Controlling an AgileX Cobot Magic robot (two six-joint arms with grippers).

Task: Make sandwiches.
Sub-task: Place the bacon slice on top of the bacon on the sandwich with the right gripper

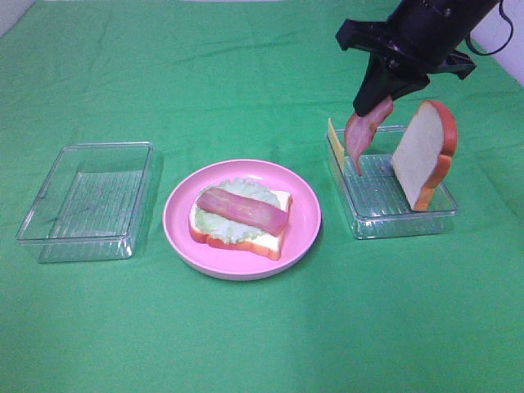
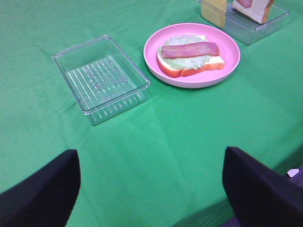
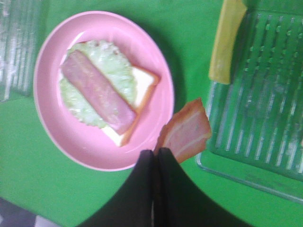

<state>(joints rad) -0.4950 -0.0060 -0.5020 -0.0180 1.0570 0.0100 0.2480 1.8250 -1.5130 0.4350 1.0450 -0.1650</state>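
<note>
Above the right-hand tray [image 1: 360, 223], right gripper [image 1: 378, 105] clamped fully shut on one bacon strip [image 1: 360, 137], which dangles between the cheese slice [image 1: 335, 147] and the upright bread slice [image 1: 423, 155]. Half-built sandwich [image 1: 241, 217] (bread, lettuce, bacon) lies on pink plate [image 1: 304, 233], centre. Opposite arm: left gripper [image 2: 151, 187] spread wide, nothing held.

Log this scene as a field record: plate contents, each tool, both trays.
plate: round pink plate carries a white bread slice with orange-brown crust, a pale green lettuce leaf and a reddish bacon strip on top
right tool: right tool shut on a second reddish bacon strip, dangling near the right clear plastic tray
right tray: upright white bread slice; yellow cheese slice leaning at its plate-side wall
left tool: left tool open, holding nothing
left tray: left clear plastic tray, nothing visible inside
</note>
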